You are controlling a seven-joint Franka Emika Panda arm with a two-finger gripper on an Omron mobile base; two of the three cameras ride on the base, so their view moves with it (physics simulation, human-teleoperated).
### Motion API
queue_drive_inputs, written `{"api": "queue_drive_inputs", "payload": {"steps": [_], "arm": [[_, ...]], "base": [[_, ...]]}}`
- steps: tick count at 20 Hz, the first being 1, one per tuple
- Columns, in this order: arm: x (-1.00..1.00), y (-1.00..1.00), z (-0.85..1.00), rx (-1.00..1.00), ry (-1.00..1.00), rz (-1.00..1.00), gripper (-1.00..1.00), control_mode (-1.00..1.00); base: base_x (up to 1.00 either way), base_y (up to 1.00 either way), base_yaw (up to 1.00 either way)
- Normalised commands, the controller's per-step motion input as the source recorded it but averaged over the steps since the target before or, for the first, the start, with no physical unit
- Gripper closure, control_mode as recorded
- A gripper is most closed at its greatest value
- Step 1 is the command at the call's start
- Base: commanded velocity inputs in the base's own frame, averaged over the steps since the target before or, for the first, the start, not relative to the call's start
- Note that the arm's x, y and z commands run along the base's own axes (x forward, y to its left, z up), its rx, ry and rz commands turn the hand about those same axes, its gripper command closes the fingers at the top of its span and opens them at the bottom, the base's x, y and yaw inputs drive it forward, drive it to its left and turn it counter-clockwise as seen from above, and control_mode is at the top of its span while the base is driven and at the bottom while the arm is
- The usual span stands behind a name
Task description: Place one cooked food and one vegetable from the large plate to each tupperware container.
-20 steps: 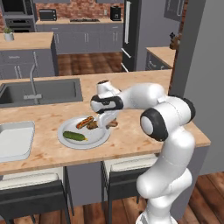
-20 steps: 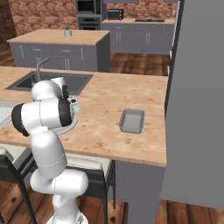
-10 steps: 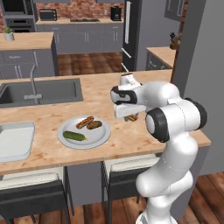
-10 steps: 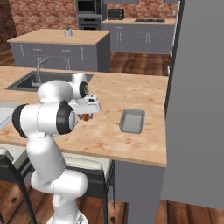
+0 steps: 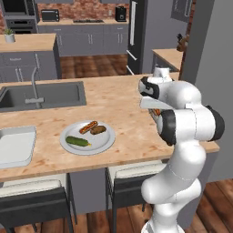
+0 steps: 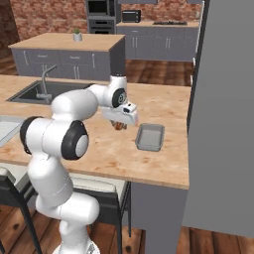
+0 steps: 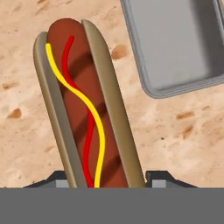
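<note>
The jaws were seen clamped on a hot dog [image 7: 87, 109], a sausage in a bun striped with red and yellow sauce, its lower end seated between the two dark finger tips of the gripper [image 7: 107, 181]. In the hand view the hot dog was held above the wooden counter [image 7: 175, 140], just beside the near corner of a grey tupperware container [image 7: 179, 43] and not over it. In the right base view the white arm was bent forward, the hand pointed down with the gripper [image 6: 119, 126] just left of that container [image 6: 150, 137]. In the left base view the large plate [image 5: 86, 145] lay well to the arm's left, bearing a cucumber [image 5: 78, 141], a second hot dog [image 5: 88, 127] and a brown potato; another container [image 5: 16, 145] sat beside it.
</note>
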Motion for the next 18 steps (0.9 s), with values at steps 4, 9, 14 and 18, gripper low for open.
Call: {"api": "queue_drive_inputs", "payload": {"steps": [4,9,14,18], "arm": [[-0.12,-0.80,0.01,0.14,-0.11,-0.07,1.00,-1.00],[0.26,-0.47,0.01,0.02,0.06,0.06,1.00,-1.00],[0.14,-0.37,0.00,-0.06,0.00,0.08,1.00,-1.00],[0.29,-0.38,-0.01,-0.04,0.00,0.08,1.00,-1.00]], "base": [[0.00,0.00,0.00],[0.00,0.00,0.00],[0.00,0.00,0.00],[0.00,0.00,0.00]]}}
